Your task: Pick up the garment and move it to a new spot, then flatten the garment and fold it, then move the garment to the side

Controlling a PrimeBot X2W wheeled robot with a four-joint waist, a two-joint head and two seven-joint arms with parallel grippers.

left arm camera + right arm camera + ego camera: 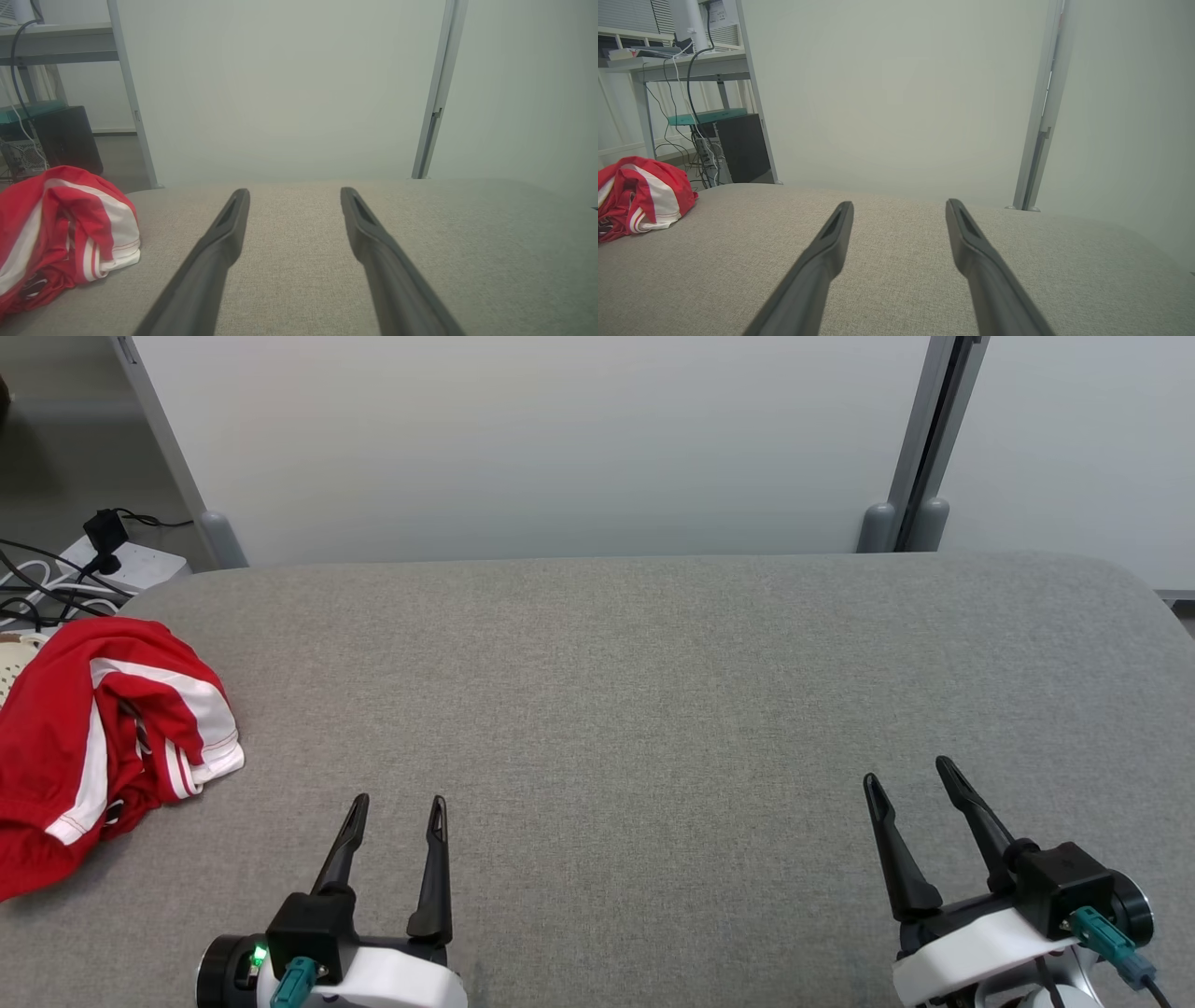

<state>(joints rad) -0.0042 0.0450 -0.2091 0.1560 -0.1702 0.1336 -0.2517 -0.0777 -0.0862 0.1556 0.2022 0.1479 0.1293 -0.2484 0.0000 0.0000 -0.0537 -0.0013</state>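
The garment (103,737), red with white stripes, lay crumpled in a loose heap on the grey worktop (653,691). It sat off to the left of the left end effector (400,803) and a little beyond its tips, near but not touching. How far the cloth ran on that side I could not tell.

The left end effector was released, its jaws wide apart with nothing between them. It was poised well above bare worktop and pointed at the pale panel (560,448) behind. The right end effector (907,770) was well apart to the right, likewise released and empty, with the garment far off to its left, past the other arm.

By my reckoning this was the very first step, and the pick-up had not begun. The next move seemed to fall to the left arm: swing left, tip down onto the heap and clench on a raised fold. The white-banded edge nearest it looked the easiest bite. Then it would lift the cloth clear and carry it to the open stretch between the two end effectors, where both could reach to flatten it. Pinching one thin layer might leave the rest dragging.
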